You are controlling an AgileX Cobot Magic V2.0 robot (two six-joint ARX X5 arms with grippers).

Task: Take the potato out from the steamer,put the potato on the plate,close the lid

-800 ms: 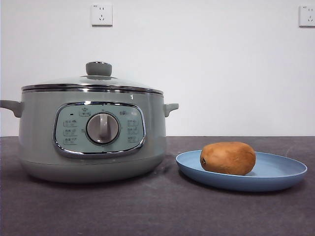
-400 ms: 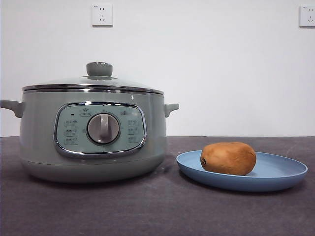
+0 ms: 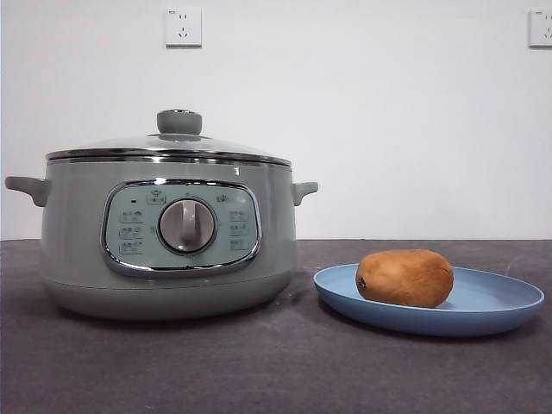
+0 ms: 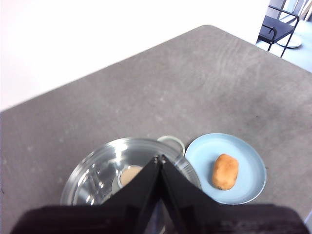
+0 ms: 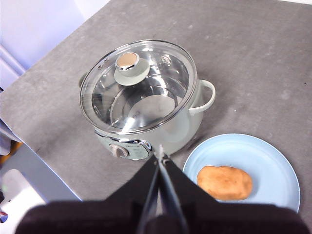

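Note:
The sage-green steamer point(image 3: 168, 237) stands at the left of the table with its glass lid point(image 3: 168, 145) seated on it, also seen in the right wrist view point(image 5: 139, 87). The brown-orange potato point(image 3: 404, 278) lies on the light-blue plate point(image 3: 509, 302) to the steamer's right; both show in the right wrist view, potato point(image 5: 224, 183) on plate point(image 5: 273, 168). My left gripper point(image 4: 160, 158) is shut and empty, high above the lid point(image 4: 105, 168). My right gripper point(image 5: 161, 152) is shut and empty, high above the table between steamer and plate.
The dark grey table point(image 3: 276, 371) runs in front of a white wall with two sockets point(image 3: 183, 26). A black chair point(image 4: 278, 27) stands beyond the table's far corner in the left wrist view.
The whole front picture has shifted slightly to the right. Steamer, lid, potato and plate keep the same places relative to each other.

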